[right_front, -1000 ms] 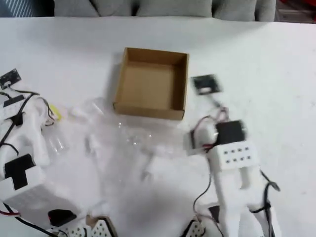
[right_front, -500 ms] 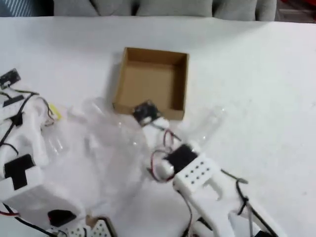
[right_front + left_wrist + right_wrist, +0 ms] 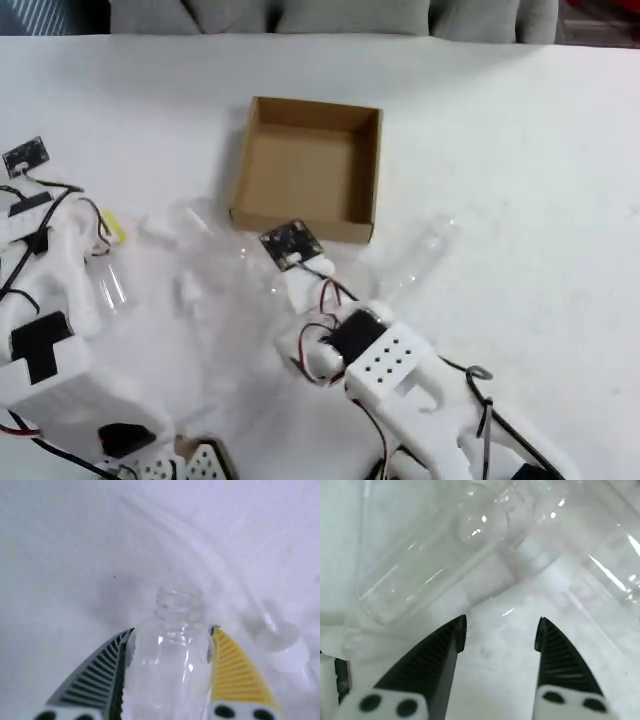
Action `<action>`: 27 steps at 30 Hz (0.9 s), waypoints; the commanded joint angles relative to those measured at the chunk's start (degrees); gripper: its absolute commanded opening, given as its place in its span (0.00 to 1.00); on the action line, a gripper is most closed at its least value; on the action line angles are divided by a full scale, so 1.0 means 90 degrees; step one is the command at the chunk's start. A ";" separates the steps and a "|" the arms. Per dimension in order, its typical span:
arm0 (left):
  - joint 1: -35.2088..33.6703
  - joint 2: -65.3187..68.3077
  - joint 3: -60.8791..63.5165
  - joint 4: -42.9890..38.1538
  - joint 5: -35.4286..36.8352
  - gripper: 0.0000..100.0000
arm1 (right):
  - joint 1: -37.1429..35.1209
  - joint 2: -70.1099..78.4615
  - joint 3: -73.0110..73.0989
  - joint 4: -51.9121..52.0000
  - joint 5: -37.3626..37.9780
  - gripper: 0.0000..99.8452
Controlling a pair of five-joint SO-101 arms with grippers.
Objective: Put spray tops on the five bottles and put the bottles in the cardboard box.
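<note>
The cardboard box point(image 3: 310, 170) stands open and empty at the table's middle back. Several clear bottles point(image 3: 230, 280) lie in a loose pile in front of it, and one more bottle point(image 3: 415, 255) lies off the box's front right corner. My left gripper point(image 3: 171, 630) is shut on a clear bottle point(image 3: 172, 655) whose threaded neck is bare. My right gripper point(image 3: 501, 622) stands open just above the pile, with a bottle point(image 3: 430, 565) lying beyond its fingertips and nothing between them. In the high view the right arm point(image 3: 390, 360) comes in from the front towards the pile.
The left arm point(image 3: 50, 260) with its cables takes up the table's left edge. Whitish plastic pieces point(image 3: 280, 640) lie among the bottles; whether they are spray tops I cannot tell. The table to the right of and behind the box is bare white.
My right arm has swung left, from beside the box's right front corner to the bottle pile. A bottle shows where that arm was. The left arm has hardly moved.
</note>
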State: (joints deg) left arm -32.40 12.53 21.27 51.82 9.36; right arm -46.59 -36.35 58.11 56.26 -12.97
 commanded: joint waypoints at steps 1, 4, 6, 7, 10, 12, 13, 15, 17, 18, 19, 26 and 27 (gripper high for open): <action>0.0112 -0.0405 -0.0039 -0.0176 -0.0156 0.09 | 0.0112 0.0396 0.0010 -0.0357 -0.0068 0.19; 0.0112 -0.0405 -0.0039 -0.0176 -0.0156 0.09 | 0.0103 0.0904 -0.0186 -0.0415 -0.0078 0.19; 0.0112 -0.0405 -0.0039 -0.0176 -0.0156 0.09 | 0.0103 0.1216 -0.0342 -0.0405 -0.0078 0.19; 0.0112 -0.0405 -0.0039 -0.0176 -0.0156 0.09 | 0.0093 0.1363 -0.0400 -0.0405 -0.0078 0.19; 0.0142 -0.0405 -0.0039 -0.0176 -0.0166 0.09 | -0.0112 0.1763 -0.0567 -0.0425 -0.0078 0.19; 0.0142 -0.0405 -0.0039 -0.0176 -0.0166 0.09 | -0.0230 0.2027 -0.0684 -0.0425 -0.0078 0.19; 0.0142 -0.0405 -0.0039 -0.0176 -0.0166 0.09 | -0.0230 0.2144 -0.0752 -0.0425 -0.0078 0.19; 0.0142 -0.0405 -0.0039 -0.0176 -0.0166 0.09 | -0.0220 0.2379 -0.0879 -0.0425 -0.0068 0.19; 0.0142 -0.0405 -0.0039 -0.0176 -0.0166 0.09 | -0.0220 0.2505 -0.0938 -0.0425 -0.0039 0.19; 0.0142 -0.0405 -0.0039 -0.0176 -0.0166 0.09 | -0.0220 0.2545 -0.0938 -0.0425 -0.0020 0.19; 0.0142 -0.0405 -0.0039 -0.0176 -0.0166 0.09 | -0.0220 0.2545 -0.0947 -0.0425 -0.0020 0.19; 0.0142 -0.0405 -0.0039 -0.0166 -0.0186 0.09 | -0.0181 0.2320 -0.0908 -0.0386 -0.0010 0.19; 0.0142 -0.0405 -0.0039 -0.0166 -0.0186 0.09 | -0.0112 0.2300 -0.0908 -0.0386 -0.0010 0.19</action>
State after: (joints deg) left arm -32.04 12.53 21.27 51.82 8.40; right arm -48.35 -13.58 51.96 52.92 -13.14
